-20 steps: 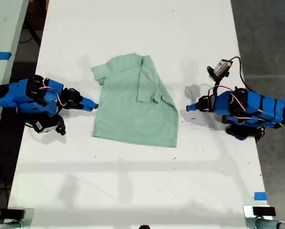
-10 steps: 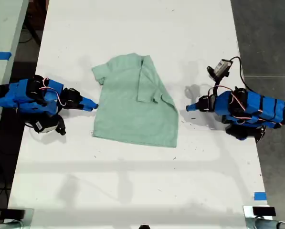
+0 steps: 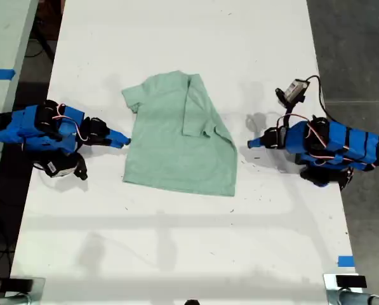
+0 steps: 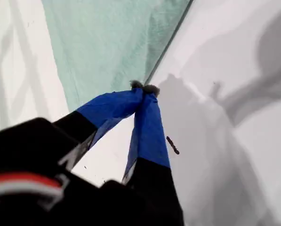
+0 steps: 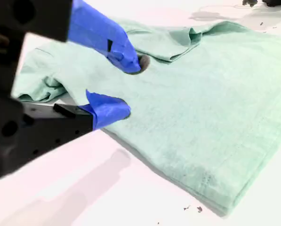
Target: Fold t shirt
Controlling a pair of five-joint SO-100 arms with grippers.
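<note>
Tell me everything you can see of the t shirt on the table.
The t shirt is pale mint-green plain cloth, lying flat on the white table. One side is folded over its middle, sleeve on top; the other sleeve sticks out. My second gripper stands open at its edge; my first gripper is shut beside it.

Overhead exterior view; two close wrist views.

A plain pale mint-green t shirt point(image 3: 179, 136) is seen on a white table point(image 3: 176, 254); both arms are coloured blue and black.
</note>
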